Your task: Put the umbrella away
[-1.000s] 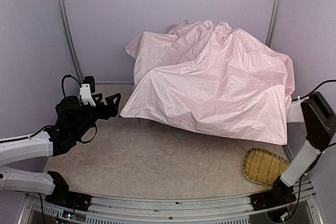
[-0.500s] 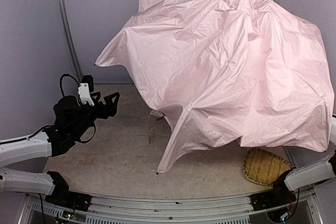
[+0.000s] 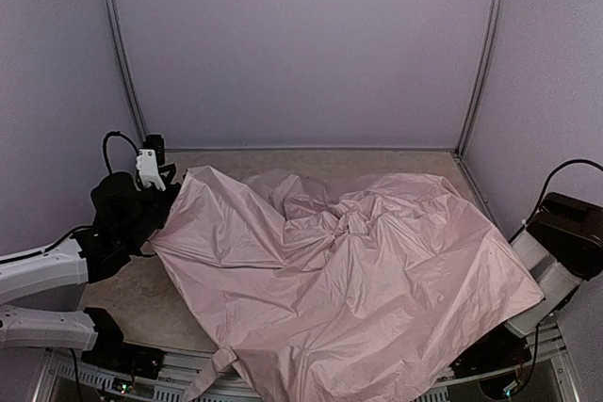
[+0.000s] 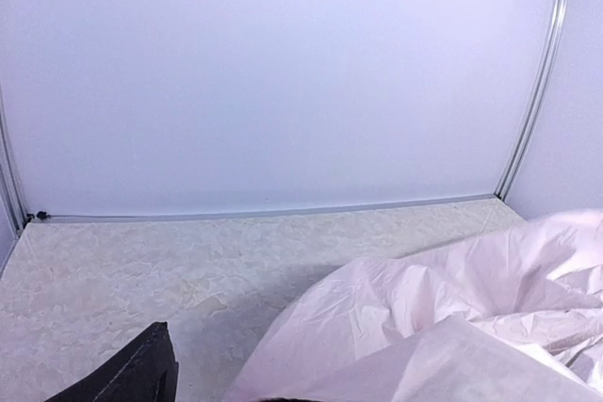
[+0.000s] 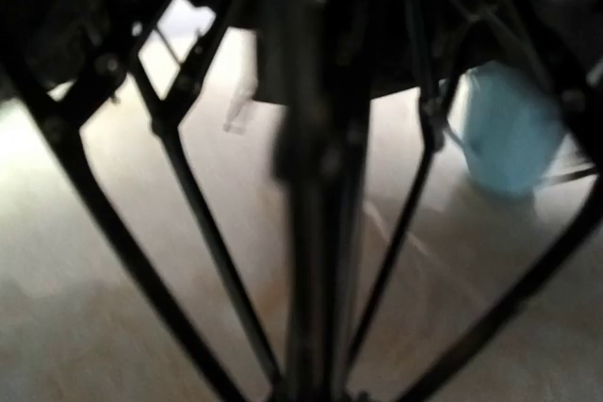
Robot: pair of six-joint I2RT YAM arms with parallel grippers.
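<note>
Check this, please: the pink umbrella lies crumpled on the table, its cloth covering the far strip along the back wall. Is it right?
Not quite. The umbrella does lie crumpled on the table, but its cloth covers the near part and hangs over the front edge; the far strip is uncovered. The top view shows it.
</note>
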